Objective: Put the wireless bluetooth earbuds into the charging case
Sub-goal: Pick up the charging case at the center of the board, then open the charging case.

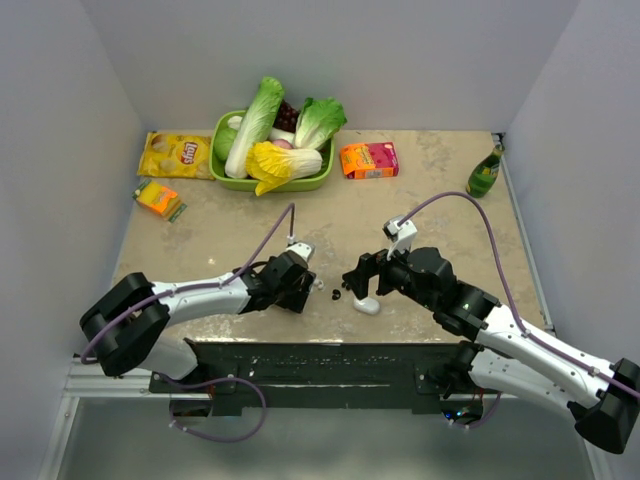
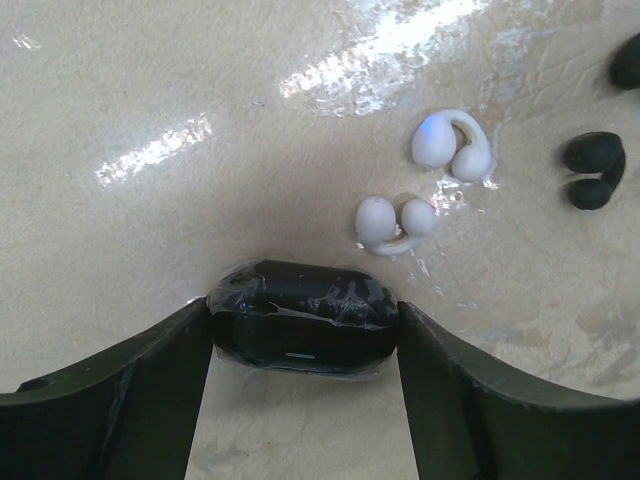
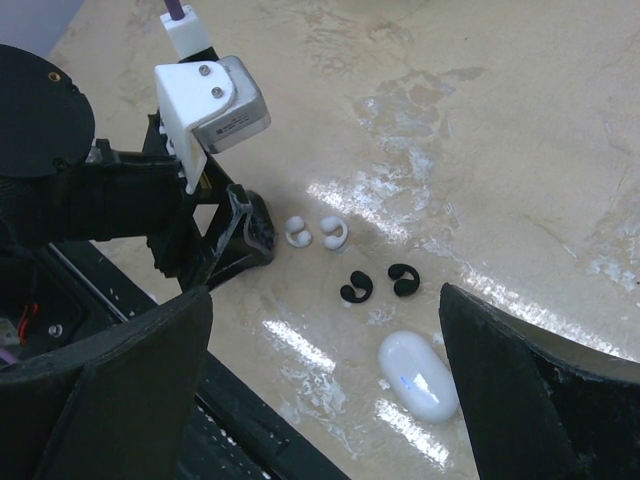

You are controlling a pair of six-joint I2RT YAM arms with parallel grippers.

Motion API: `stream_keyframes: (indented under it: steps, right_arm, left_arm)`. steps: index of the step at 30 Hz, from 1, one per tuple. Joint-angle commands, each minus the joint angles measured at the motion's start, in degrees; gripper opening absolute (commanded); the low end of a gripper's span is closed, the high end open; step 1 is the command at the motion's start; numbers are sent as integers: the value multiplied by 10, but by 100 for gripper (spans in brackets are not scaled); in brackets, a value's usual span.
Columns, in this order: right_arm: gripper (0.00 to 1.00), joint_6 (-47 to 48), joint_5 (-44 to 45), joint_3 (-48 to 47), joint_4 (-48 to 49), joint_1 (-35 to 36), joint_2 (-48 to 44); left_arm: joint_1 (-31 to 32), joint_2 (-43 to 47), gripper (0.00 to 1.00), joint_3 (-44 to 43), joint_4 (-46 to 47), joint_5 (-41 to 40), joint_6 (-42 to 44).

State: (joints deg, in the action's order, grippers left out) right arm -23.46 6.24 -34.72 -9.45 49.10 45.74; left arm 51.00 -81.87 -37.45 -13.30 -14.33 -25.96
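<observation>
Three pale walls (image 1: 330,60) close in a beige, marbled surface (image 1: 440,200) that shines under the light. At its 12 o'clock a green basket (image 1: 300,184) holds leafy vegetables. A yellow crisp bag (image 1: 175,155) and a small orange box (image 1: 158,198) lie toward 10 o'clock, a pink-and-orange box (image 1: 369,159) sits at 3 o'clock of the basket, and a green bottle (image 1: 486,172) stands upright at 2 o'clock.

Both arms start at the 6 o'clock edge, lie low and bend inward, so their wrists face each other over the near middle. The left arm (image 1: 190,295) ends in the left jaws, which are pinching a black oval case (image 2: 300,320) by its two ends, down at the surface. The right arm (image 1: 520,335) ends in the right jaws, spread wide and held above the charging case (image 3: 420,372) without touching it.

The charging case lies flat with its lid shut. The white earbuds (image 3: 298,232) lie loose side by side at 10 o'clock of it, outside the case. A pair of black earbuds (image 3: 354,288) lies between them and the charging case. From the left wrist, the white earbuds sit near the black oval case, at its 1 o'clock
</observation>
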Motion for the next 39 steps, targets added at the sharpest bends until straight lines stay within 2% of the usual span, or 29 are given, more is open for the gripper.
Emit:
stream_keyframes:
  steps: [1, 6, 8, 11, 13, 14, 15, 16, 17, 18, 19, 22, 24, 26, 29, 32, 39]
  right_arm:
    - [98, -17, 13, -23, 11, 0, -4]
    - [98, -60, 36, -36, 16, -1, -17]
    - [98, -59, 33, -40, 22, 0, -29]
    - [98, -48, 23, -61, 22, 0, -27]
    - [98, -45, 18, -87, 4, 0, -16]
    - [98, -45, 17, -96, -1, 1, -10]
    - [98, -49, 19, -112, -13, -1, 2]
    - [98, -54, 21, -119, -19, 0, 8]
    - [98, -57, 21, -125, -22, 0, 10]
    - [98, -65, 18, -134, -30, 0, 18]
    - [98, -69, 13, -139, -34, 0, 22]
    - [98, -63, -36, -156, -40, 0, 41]
    - [98, -46, -44, -170, -47, 0, 54]
    - [98, -34, -54, -180, -63, 0, 80]
    - [98, -17, -75, -186, -81, 0, 102]
    - [98, -17, -97, -170, -60, 0, 98]
    - [98, -22, -149, -161, -22, -1, 107]
  left_arm:
    - [-2, 49, 0, 14, 36, 19, -22]
    - [-1, 136, 0, 35, 112, -15, -8]
    - [0, 184, 0, 44, 124, -39, 1]
    - [2, 266, 0, 81, 194, -47, 27]
    - [5, 331, 0, 139, 298, -15, 44]
    - [6, 352, 0, 167, 350, 4, 83]
    - [20, 369, 0, 202, 477, 17, 104]
    - [31, 400, 0, 278, 553, 30, 127]
    - [46, 409, 0, 314, 627, 34, 189]
    - [68, 406, 0, 345, 754, 29, 218]
    - [70, 396, 0, 371, 787, 20, 236]
    - [70, 348, 0, 361, 809, 54, 288]
    - [70, 320, 0, 365, 874, 72, 309]
    - [70, 286, 0, 361, 896, 97, 323]
    - [70, 254, 0, 350, 901, 125, 334]
    - [71, 234, 0, 340, 902, 140, 338]
    - [75, 234, 0, 337, 871, 138, 336]
